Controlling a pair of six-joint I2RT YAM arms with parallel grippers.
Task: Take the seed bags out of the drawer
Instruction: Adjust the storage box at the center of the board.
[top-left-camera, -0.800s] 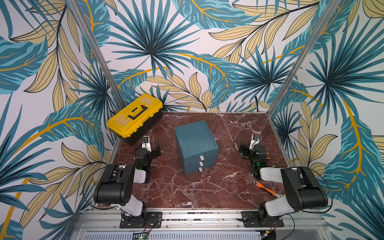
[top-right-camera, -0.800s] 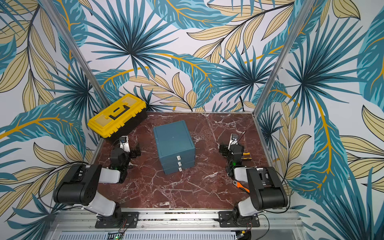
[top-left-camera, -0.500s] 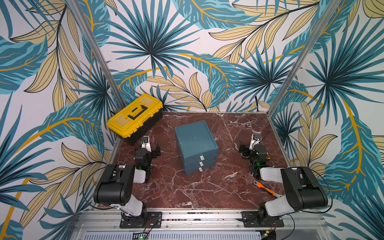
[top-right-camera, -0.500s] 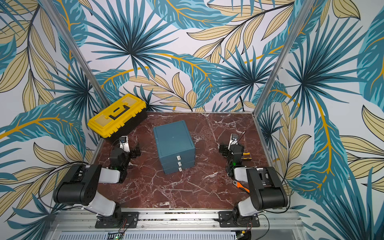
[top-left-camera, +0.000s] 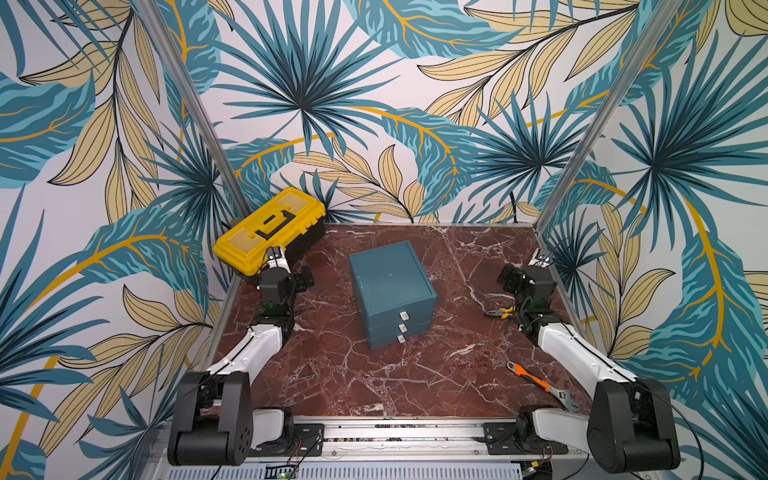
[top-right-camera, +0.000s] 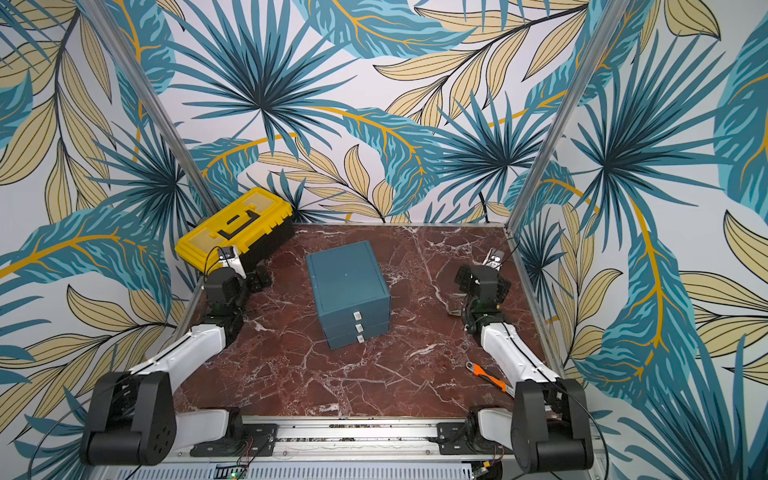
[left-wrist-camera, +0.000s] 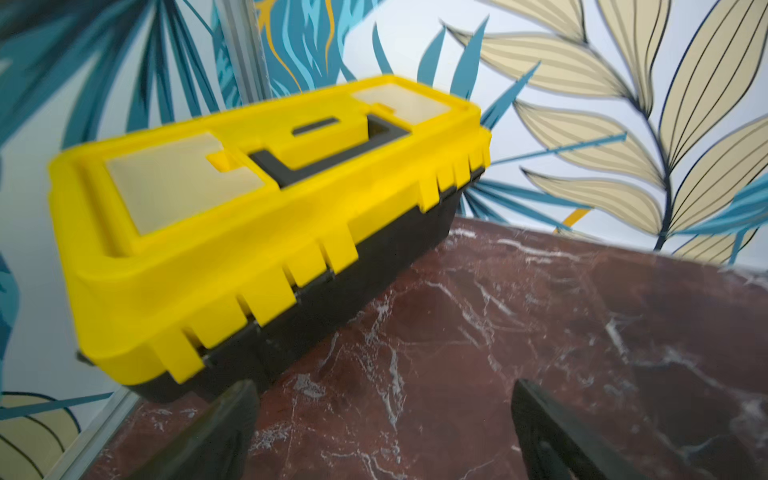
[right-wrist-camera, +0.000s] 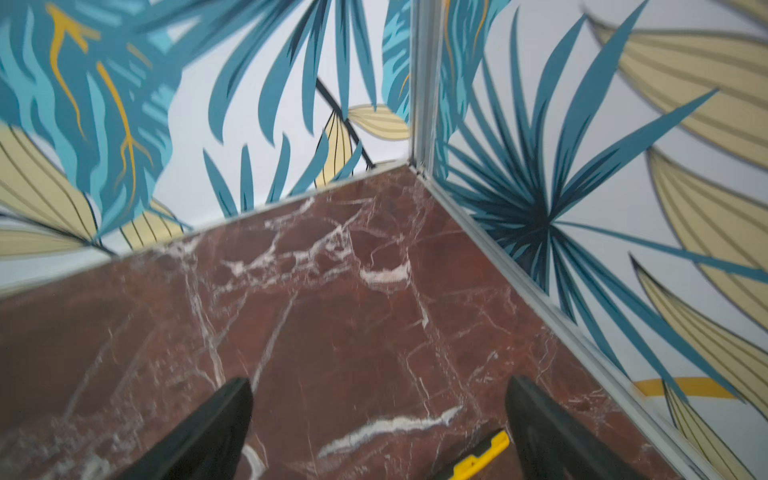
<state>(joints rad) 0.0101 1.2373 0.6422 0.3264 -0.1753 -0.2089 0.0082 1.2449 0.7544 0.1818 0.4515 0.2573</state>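
Observation:
The seed bags are hidden. A teal cabinet (top-left-camera: 390, 274) (top-right-camera: 347, 276) stands mid-table in both top views, its three drawers (top-left-camera: 395, 328) (top-right-camera: 353, 328) pushed in, each with a small white handle. My left gripper (top-left-camera: 286, 279) (top-right-camera: 239, 282) hovers left of the cabinet, facing the yellow toolbox, open with nothing between its fingers (left-wrist-camera: 232, 415). In the left wrist view the left gripper (left-wrist-camera: 382, 386) shows bare marble between its tips. My right gripper (top-left-camera: 525, 280) (top-right-camera: 482, 282) (right-wrist-camera: 380, 384) is right of the cabinet, pointing at the back right corner, open and empty.
A shut yellow and black toolbox (top-left-camera: 270, 226) (top-right-camera: 235, 226) (left-wrist-camera: 249, 208) fills the back left corner. Yellow-handled pliers (top-left-camera: 498, 312) (right-wrist-camera: 484, 455) lie under the right wrist. An orange-handled wrench (top-left-camera: 536, 382) (top-right-camera: 488, 376) lies front right. Walls close in the marble table (top-left-camera: 415, 374) on three sides.
Both arms have unfolded from their tucked pose, and their wrists have moved up and outward, away from the cabinet. The pliers now show beside the right wrist. Both grippers stay open.

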